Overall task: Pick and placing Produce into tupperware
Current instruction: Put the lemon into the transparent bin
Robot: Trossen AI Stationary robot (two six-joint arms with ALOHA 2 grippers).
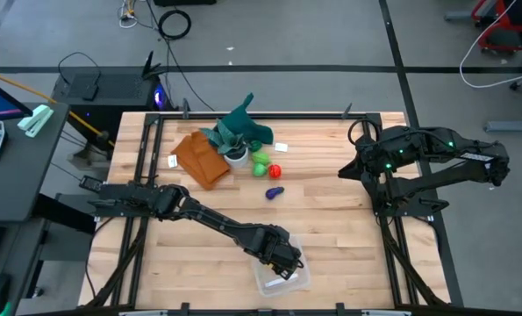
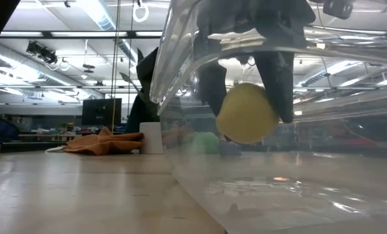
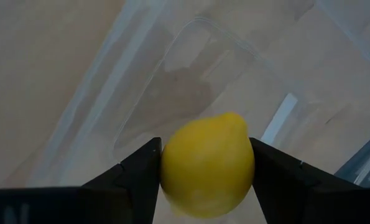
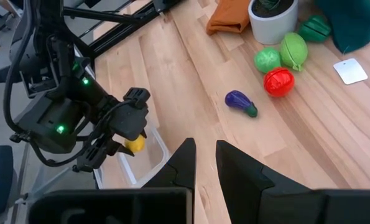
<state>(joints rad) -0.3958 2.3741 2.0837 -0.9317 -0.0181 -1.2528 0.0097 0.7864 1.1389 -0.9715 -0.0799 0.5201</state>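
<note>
We are gripping the lemon [image 3: 207,165] in our left gripper [image 3: 204,167] above the tupperware [image 1: 282,279], its nub pointing away from the wrist. Our right gripper [image 4: 204,163] is waiting closed, empty, at the table's right.

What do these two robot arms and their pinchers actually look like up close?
Both arms are dark, nearly black, built from jointed tube-like segments, with small green lights glowing on the housings. The left end effector has two flat, wedge-shaped black fingers; the right end effector has the same angular black pair. Thin black cables loop beside the left wrist.
</note>
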